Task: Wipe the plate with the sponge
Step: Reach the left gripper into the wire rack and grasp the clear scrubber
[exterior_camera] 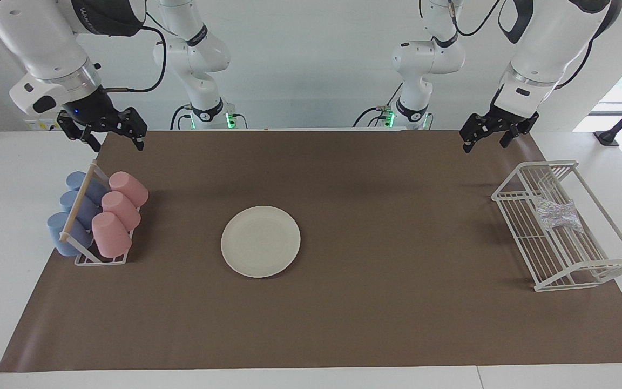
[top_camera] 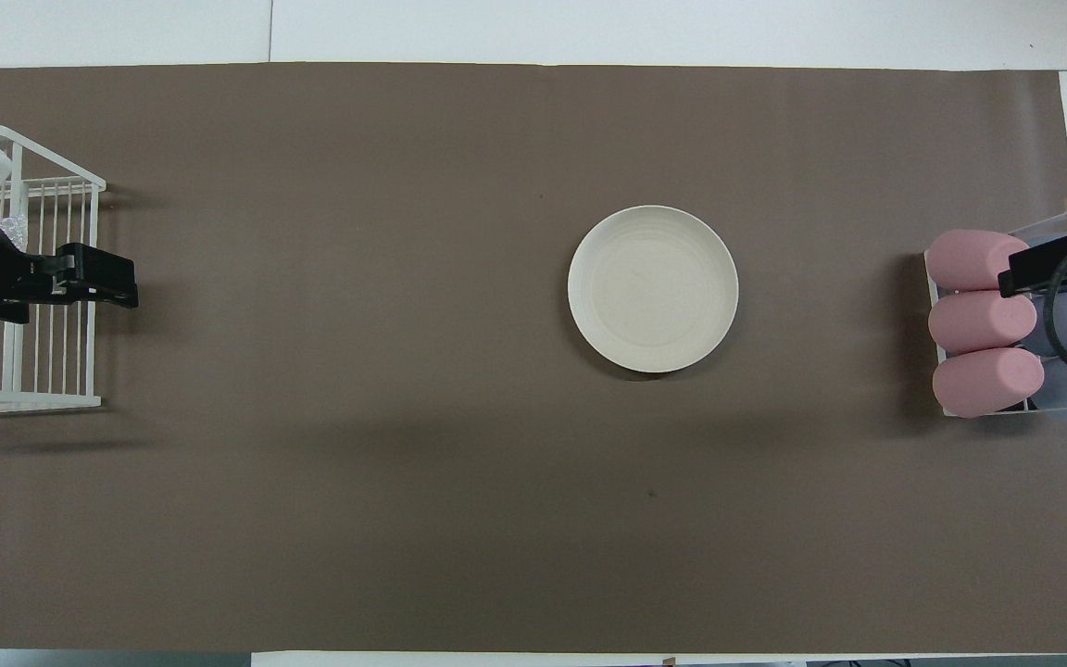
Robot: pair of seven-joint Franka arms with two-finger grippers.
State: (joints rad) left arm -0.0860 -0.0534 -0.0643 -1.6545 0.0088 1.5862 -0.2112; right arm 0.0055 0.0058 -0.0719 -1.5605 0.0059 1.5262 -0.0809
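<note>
Lying in the white wire rack at the left arm's end of the counter, the sponge looks light, soft, crushable; pinch its narrow middle. The plate lies well apart from the rack, stiff, likely slippery. Left claw hangs spread near the rack; right claw spread, waiting. No readable writing on either.

The plate lies on the mat at its middle. Seen from the robots, the rack stands at nine o'clock from the plate with the sponge in it. The cup holder with its cups stands at three o'clock.
</note>
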